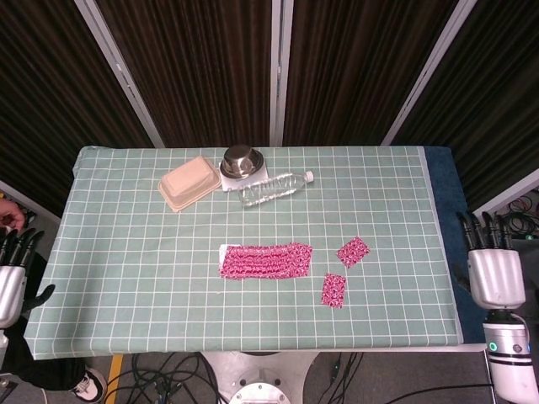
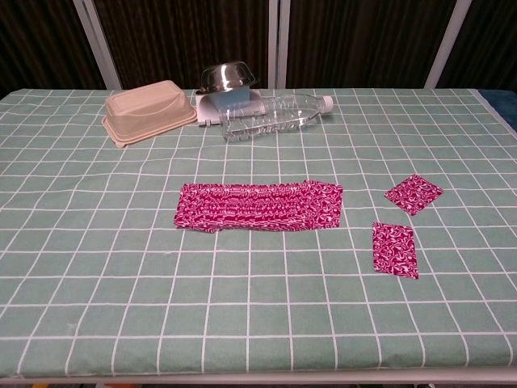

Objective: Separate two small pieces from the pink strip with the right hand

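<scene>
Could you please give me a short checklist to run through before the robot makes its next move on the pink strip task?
1. Two small pieces lie apart from the pink strip: ok. The nearer piece and the farther piece both lie flat to its right.
2. Pieces do not touch each other: ok, bare cloth shows between them.
3. Right hand off the table and holding nothing: ok, fingers spread beyond the right edge.
4. Left hand out of the way: ok, beyond the left edge, fingers apart.
5. Plastic bottle, metal bowl and beige box are well behind the strip: ok.
</scene>
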